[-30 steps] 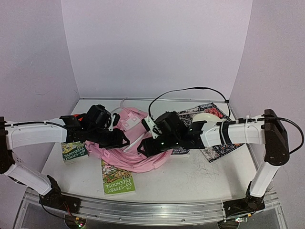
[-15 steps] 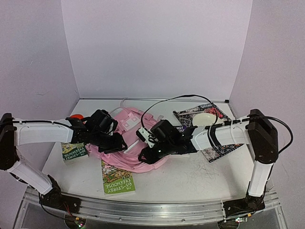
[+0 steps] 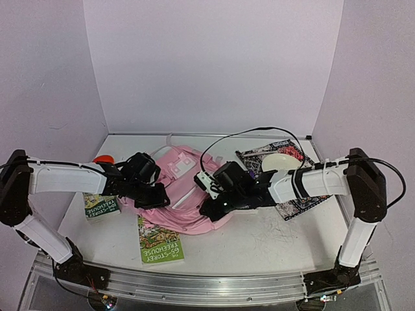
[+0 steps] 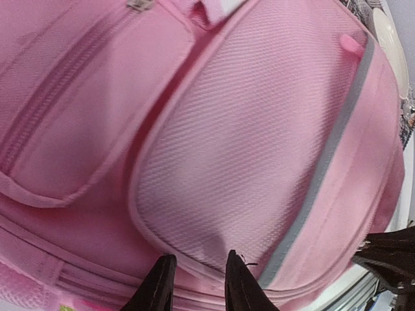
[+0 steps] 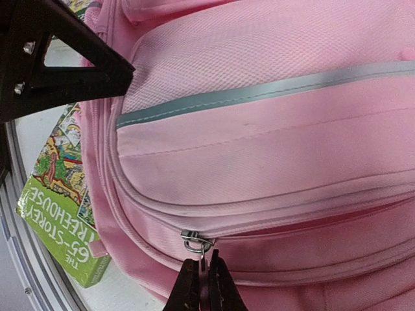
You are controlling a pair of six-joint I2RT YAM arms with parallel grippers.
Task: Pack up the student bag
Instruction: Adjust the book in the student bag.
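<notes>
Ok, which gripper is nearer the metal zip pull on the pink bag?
Right. The right gripper has its jaws shut on the zip pull; the left gripper is at the front pocket, away from it.

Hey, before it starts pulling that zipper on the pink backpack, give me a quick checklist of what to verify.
1. Right gripper shut on the zip pull: ok.
2. Left gripper bracing the student bag: the jaws stand narrowly apart at its edge. Whether they pinch fabric: cannot tell.
3. Zip track beside the pull free of bunched fabric: ok, as far as the right wrist view shows.
4. Compartment open for packing: not ok. The zip looks closed where it is visible.
5. Green book lying ready beside the bag on the table: ok.
</notes>
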